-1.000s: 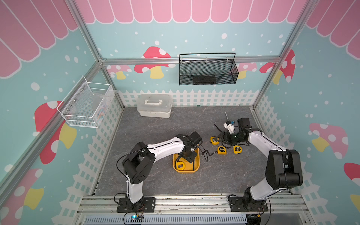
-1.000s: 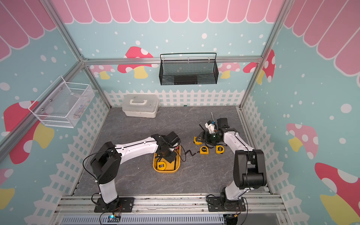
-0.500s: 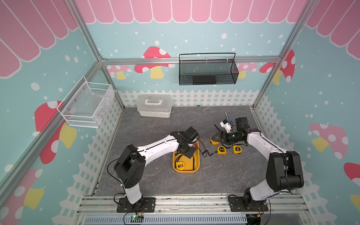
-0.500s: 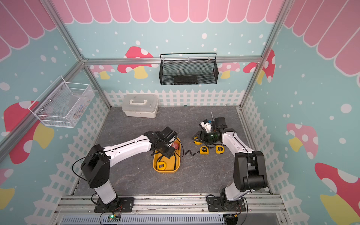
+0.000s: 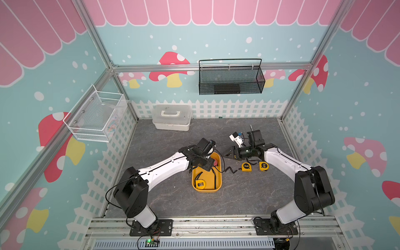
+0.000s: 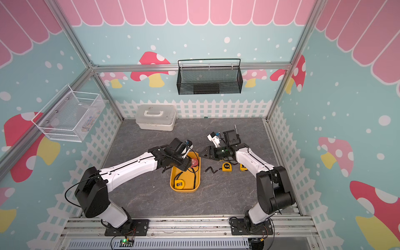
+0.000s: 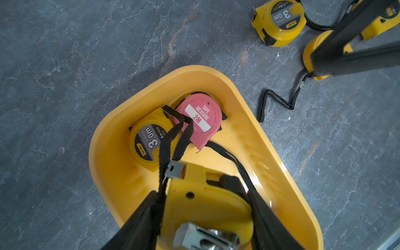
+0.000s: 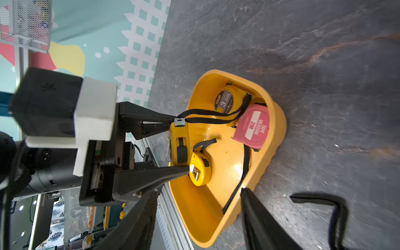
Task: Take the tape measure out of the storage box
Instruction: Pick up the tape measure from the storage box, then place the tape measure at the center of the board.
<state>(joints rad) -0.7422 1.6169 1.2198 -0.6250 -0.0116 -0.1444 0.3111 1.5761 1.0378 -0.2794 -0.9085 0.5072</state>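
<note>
My left gripper (image 7: pixel 203 194) is shut on a yellow tape measure (image 8: pixel 181 134), held edge-on well above the floor of the storage box (image 5: pixel 206 191), a shallow yellow tray. Its black strap (image 7: pixel 173 138) drapes over a pink tape measure (image 7: pixel 201 121) and a yellow one (image 7: pixel 149 140) at the tray's far end. Another yellow one (image 5: pixel 200 184) lies at the near end. My right gripper (image 5: pixel 226 154) hovers open and empty just right of the tray's far corner, pointing at it.
Three yellow tape measures lie on the grey floor right of the tray, two in plain sight (image 5: pixel 246 166) (image 5: pixel 264 165), with a loose black strap (image 5: pixel 230 168). A white lidded case (image 5: pixel 172 116) sits at the back. A black mesh basket (image 5: pixel 230 79) and a white wire basket (image 5: pixel 95 116) hang on the walls.
My right gripper has moved left towards the tray and its jaws have narrowed. The left gripper has shifted towards the tray's far end with the yellow tape measure.
</note>
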